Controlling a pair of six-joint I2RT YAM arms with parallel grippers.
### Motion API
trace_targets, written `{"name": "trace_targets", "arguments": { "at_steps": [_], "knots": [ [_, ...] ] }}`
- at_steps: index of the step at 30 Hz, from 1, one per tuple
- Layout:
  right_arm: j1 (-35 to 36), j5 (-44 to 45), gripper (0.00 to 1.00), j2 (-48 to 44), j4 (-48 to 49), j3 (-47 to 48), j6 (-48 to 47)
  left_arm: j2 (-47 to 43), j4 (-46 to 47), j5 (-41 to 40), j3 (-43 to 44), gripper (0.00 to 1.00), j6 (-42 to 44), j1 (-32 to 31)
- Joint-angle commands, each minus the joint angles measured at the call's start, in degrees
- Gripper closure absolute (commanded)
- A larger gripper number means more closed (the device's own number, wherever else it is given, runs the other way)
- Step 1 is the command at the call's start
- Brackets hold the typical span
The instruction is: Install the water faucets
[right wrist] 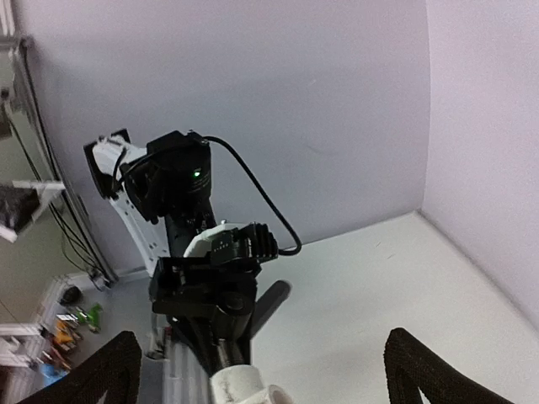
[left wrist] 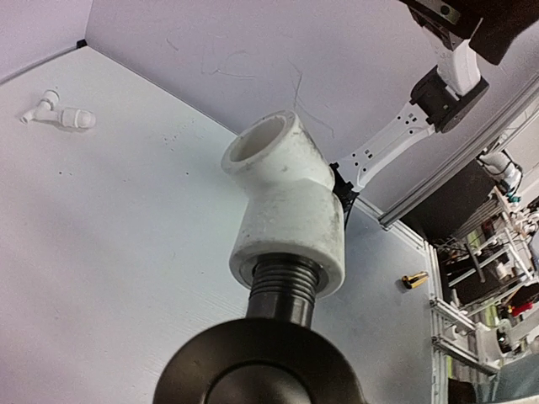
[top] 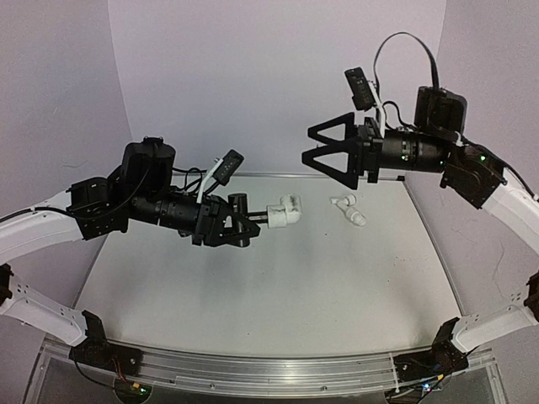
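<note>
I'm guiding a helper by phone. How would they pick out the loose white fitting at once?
On the white table, look near the far edge, right of centre. The loose fitting lies there alone, small and slim. Unlike the bulkier white elbow to its left, which is screwed onto the faucet in the left gripper, nothing holds it.

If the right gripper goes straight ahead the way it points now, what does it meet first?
Probably the white fitting on the faucet that the left gripper holds. In the wrist view it lies between the fingers of the right gripper. Depth is unclear.
</note>
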Motion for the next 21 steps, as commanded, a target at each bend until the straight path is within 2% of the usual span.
{"name": "trace_targets", "arguments": {
  "at_steps": [1, 7, 11, 15, 21],
  "knots": [
    [0.36, 1.04, 0.03, -3.61, -7.01, 1.67, -33.15, -0.44, 11.78, 6.78, 2.11, 1.0, -9.67, 0.19],
    [4.62, 8.63, 0.06, -3.82, -13.35, 1.92, -57.2, -0.01, 17.04, 11.01, 1.6, 1.0, -18.45, 0.98],
    [9.84, 14.58, 0.09, -6.17, -12.88, -2.77, -72.38, 1.19, 21.77, 14.18, 0.92, 1.0, -22.7, 1.09],
    [11.65, 15.28, 0.13, -8.01, -9.4, -6.38, -77.58, 2.52, 23.2, 15.87, 0.83, 1.0, -24.67, 1.1],
    [13.0, 16.96, 0.28, -8.71, -8.98, -9.65, -86.11, 3.69, 27.62, 20.17, 0.38, 1.0, -27.37, 1.1]
  ]
}}
